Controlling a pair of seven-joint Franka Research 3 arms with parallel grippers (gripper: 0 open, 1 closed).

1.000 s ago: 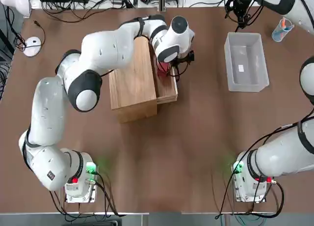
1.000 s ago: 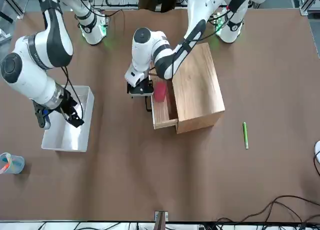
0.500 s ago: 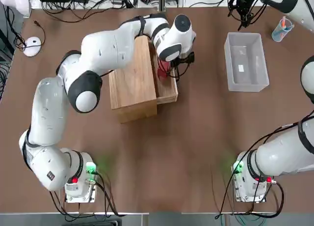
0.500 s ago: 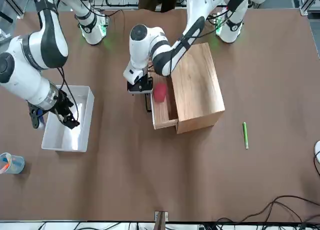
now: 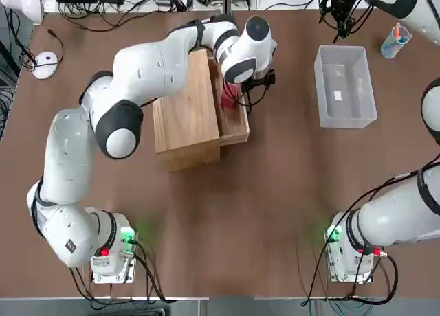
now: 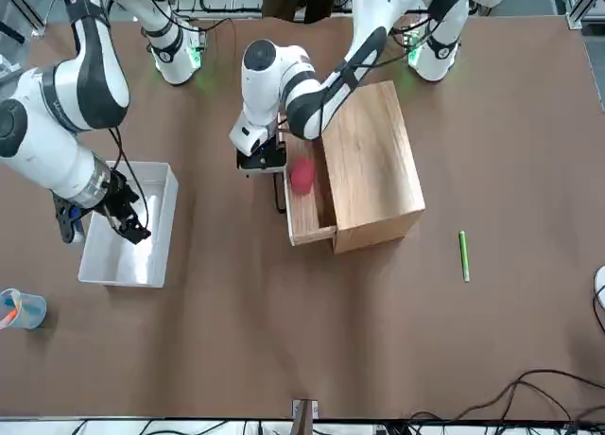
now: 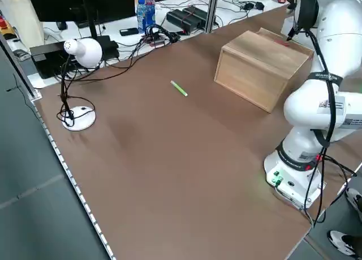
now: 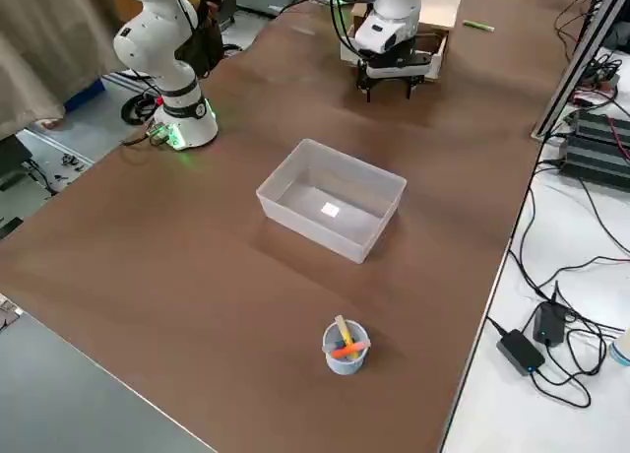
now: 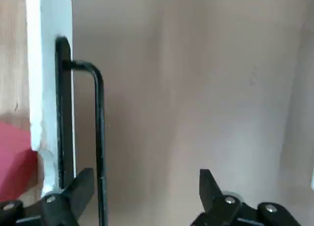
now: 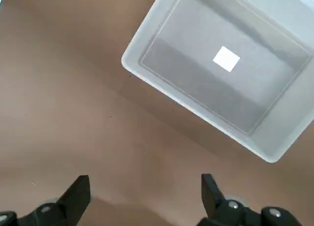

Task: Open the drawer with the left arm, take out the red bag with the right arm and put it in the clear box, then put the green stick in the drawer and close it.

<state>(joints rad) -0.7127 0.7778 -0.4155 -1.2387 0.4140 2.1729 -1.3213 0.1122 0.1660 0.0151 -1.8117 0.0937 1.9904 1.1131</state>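
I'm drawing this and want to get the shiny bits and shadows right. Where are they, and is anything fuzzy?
Left wrist view: the red bag looks soft-edged, and the table has pale, shiny patches; right side view: a soft shadow beside the clear box.

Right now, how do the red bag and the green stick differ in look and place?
The red bag is a squat soft packet; the green stick is a thin rod. The bag lies inside the open drawer, while the stick lies on the bare table. Both are brightly coloured.
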